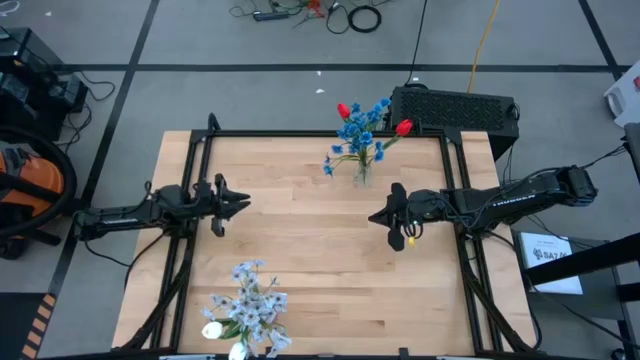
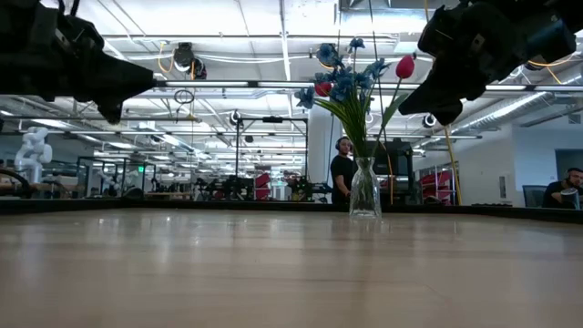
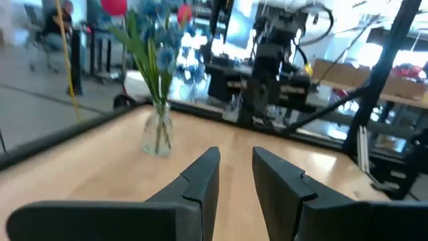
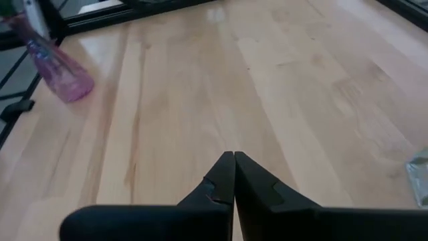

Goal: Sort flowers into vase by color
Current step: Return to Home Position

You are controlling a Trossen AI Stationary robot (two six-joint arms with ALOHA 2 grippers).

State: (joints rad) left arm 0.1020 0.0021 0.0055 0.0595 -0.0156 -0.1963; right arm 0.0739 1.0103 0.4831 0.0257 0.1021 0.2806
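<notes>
Apparently with the sorting done, both arms hang above the middle band of the wooden counter (image 1: 320, 270), their tips facing each other across bare boards. The left end effector (image 1: 238, 205), at centre-left of the high view, holds nothing; its two dark fingers (image 3: 200, 184) stand a little apart, with a narrow gap showing between them in the left wrist view. The right end effector (image 1: 378, 216), at centre-right, is also empty, its fingers pressed together to a point.

The blue and red flowers (image 1: 362, 128) stand upright in the transparent vase (image 2: 365, 193) at upper centre of the high view, beyond the gap between the two arms and nearer the right one. The white-lavender flowers (image 1: 250, 300) sit in the pink vase (image 4: 63, 77) at lower left of the high view, nearer the left arm.

Both bunches lie well apart from the end effectors, with stems running vertically. A retreat toward each arm's own side of the frame therefore looks to lead away from the vases, and the red bud leaning toward the right arm seems the only thing worth minding.
</notes>
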